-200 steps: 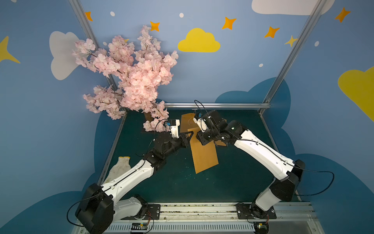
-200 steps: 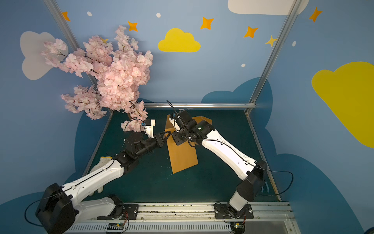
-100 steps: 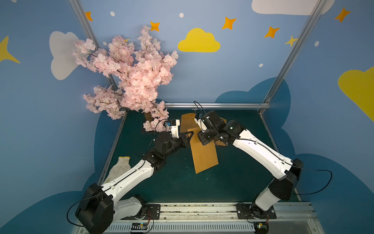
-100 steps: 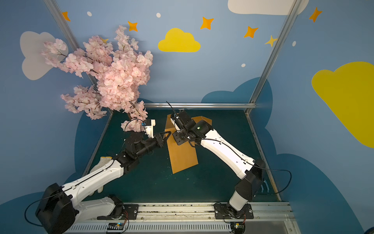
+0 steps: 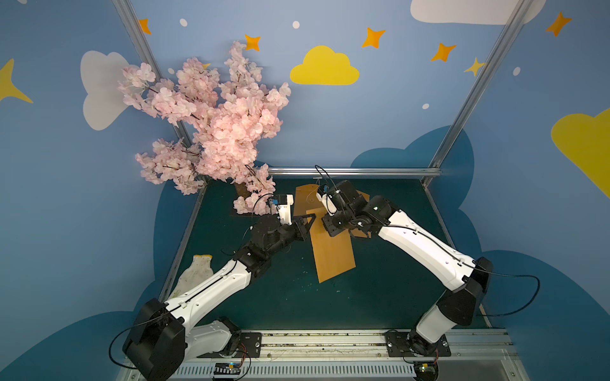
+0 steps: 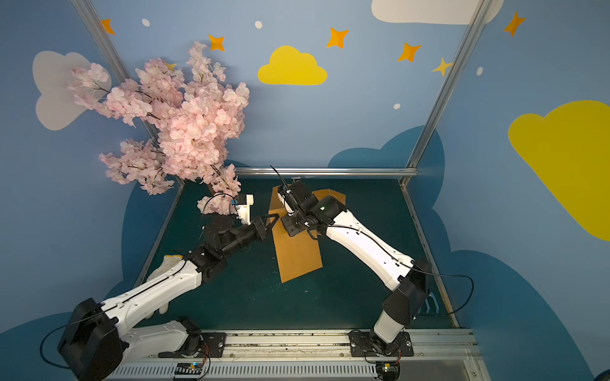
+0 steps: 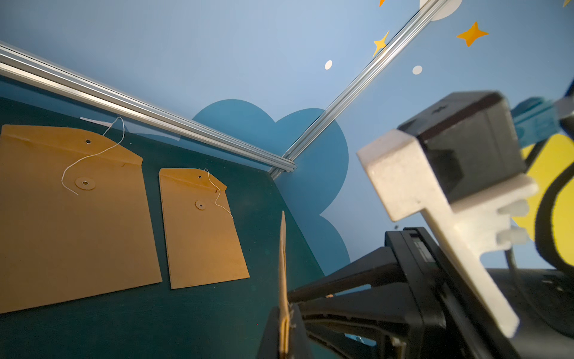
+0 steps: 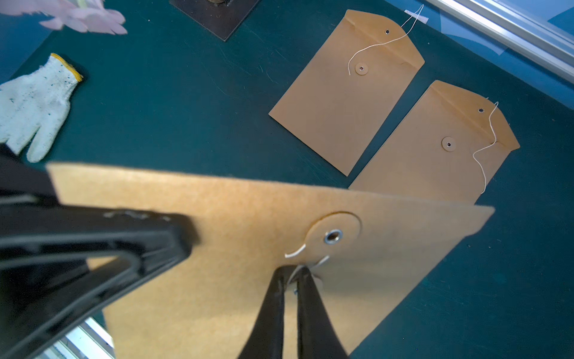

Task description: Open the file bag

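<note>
1. Three kraft file bags are in view. One file bag (image 5: 331,254) is held up off the green table (image 5: 379,290), tilted, between the two arms near the table's middle. It shows in both top views (image 6: 297,254).
2. Left gripper (image 7: 284,324): its fingers are pressed together on the bag's side edge, which the left wrist view shows edge-on and upright. From the right wrist view, that gripper's black tip (image 8: 183,236) lies against the bag's face.
3. Right gripper (image 8: 295,275): its two slim fingers are nearly touching, pinching the white string (image 8: 295,250) just beside the round button washer (image 8: 333,237). In the top views its fingertips are hidden behind its own wrist.
4. One spare file bag (image 8: 341,102) and a second spare file bag (image 8: 435,149) lie flat side by side near the back rail (image 5: 353,171), apart from the held one. Each has its string lying loose across the flap.
5. One white work glove (image 8: 34,102) lies flat near the table's left edge, well apart from the bags.
6. One pink blossom tree (image 5: 218,132) stands at the back left corner.
</note>
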